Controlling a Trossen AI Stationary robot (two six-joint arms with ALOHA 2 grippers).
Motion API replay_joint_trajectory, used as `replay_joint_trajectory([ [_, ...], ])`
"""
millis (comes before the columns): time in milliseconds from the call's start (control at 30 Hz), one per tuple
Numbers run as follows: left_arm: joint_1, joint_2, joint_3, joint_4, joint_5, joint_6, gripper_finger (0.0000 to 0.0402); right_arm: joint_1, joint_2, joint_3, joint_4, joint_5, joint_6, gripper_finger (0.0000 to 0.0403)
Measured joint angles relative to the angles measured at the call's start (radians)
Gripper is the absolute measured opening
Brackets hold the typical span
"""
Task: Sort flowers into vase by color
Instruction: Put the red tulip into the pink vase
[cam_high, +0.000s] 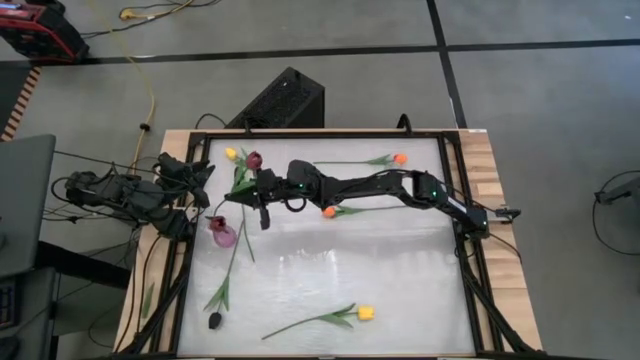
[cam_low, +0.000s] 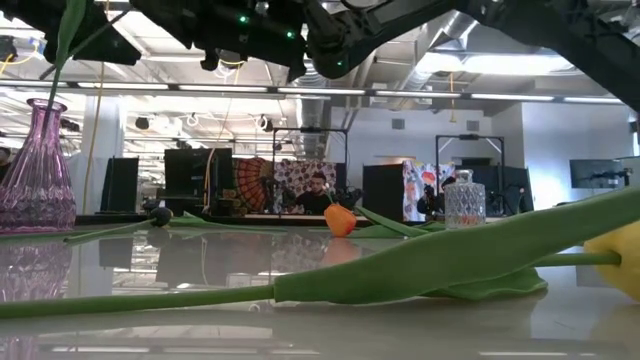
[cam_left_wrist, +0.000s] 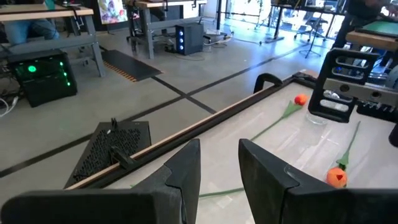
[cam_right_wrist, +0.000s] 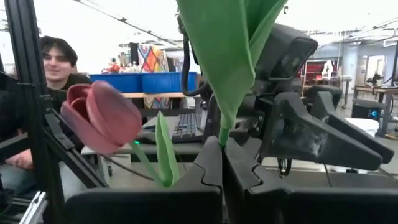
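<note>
My right gripper (cam_high: 243, 197) (cam_right_wrist: 222, 155) has reached across to the table's left part and is shut on a maroon tulip (cam_right_wrist: 102, 115) (cam_high: 253, 160). Its big leaf (cam_right_wrist: 230, 56) stands up past the fingers. A purple vase (cam_high: 222, 232) (cam_low: 35, 160) stands just near of it. In the low view a green stem and leaf (cam_low: 66, 40) hang over the vase's mouth; I cannot tell whether they reach inside. My left gripper (cam_left_wrist: 219, 171) (cam_high: 200, 172) waits open at the left edge. Other tulips lie flat: yellow (cam_high: 231, 153), orange (cam_high: 400, 158), orange (cam_high: 329, 211), yellow (cam_high: 366, 313), dark maroon (cam_high: 214, 320). My right gripper pinches the tulip's green stem (cam_right_wrist: 221, 135) between its two fingers, just where the big leaf begins. The fingers come level from the table's right side and lie across the stem. The flower is lifted clear of the table, its maroon head off to one side.
A clear glass vase (cam_low: 463, 200) stands farther back on the table. A black frame rail (cam_left_wrist: 205, 121) runs round the table. My left arm (cam_right_wrist: 298, 124) is close in front of the right gripper. A person (cam_right_wrist: 56, 62) sits beyond the table's left side.
</note>
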Motion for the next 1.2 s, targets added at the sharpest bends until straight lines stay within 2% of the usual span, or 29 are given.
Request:
replay_joint_trajectory([
  [167,0.000,0.000,0.000,0.000,0.000,0.000,0.0097,-0.002,0.000,0.000,0.000,0.074,-0.027,0.0019],
  [867,0.000,0.000,0.000,0.000,-0.008,-0.001,0.0097,0.035,0.000,0.000,-0.093,0.074,-0.112,0.0020],
  [1200,0.000,0.000,0.000,0.000,-0.008,-0.004,0.0097,0.035,0.000,0.000,-0.134,0.074,-0.157,0.0052],
])
